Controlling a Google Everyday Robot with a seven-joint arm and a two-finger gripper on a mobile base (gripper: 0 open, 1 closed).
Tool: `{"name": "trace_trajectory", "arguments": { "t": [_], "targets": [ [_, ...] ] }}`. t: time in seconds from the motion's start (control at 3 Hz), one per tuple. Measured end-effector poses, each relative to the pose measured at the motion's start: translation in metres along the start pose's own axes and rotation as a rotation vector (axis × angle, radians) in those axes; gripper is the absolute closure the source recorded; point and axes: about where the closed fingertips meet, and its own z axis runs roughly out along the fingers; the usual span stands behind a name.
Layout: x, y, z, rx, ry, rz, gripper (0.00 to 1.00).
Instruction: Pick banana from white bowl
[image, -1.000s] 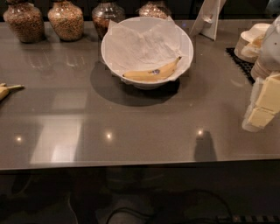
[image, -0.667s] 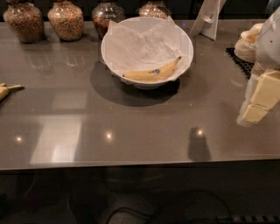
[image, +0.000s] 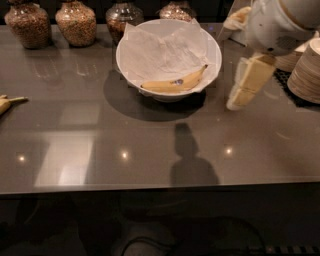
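**Gripper hangs just right of the white bowl, banana inside it**

The gripper (image: 237, 100) hangs above the tabletop (image: 150, 145), just right of the white bowl (image: 131, 80) and apart from its rim, tips tilted down toward the bowl. The gripper is open. The banana (image: 175, 84) lies in the bowl's front on crumpled paper, stem toward the gripper. Jars (image: 75, 22) stand behind the bowl, and stacked bowls (image: 305, 70) sit farther right.

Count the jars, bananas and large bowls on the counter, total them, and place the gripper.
Jars: 4
Large bowls: 1
Bananas: 2, one in the bowl, one at the left edge
Total: 7
Gripper hangs right of the bowl, over the counter.
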Motion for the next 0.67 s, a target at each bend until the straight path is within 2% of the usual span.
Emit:
{"name": "trace_trajectory", "arguments": {
  "t": [0.33,0.67],
  "targets": [
    [-0.035,-0.043,0.023,0.03,-0.088,-0.034,0.0],
    [-0.068,-0.082,0.045,0.055,-0.18,-0.039,0.0]
  ]
}}
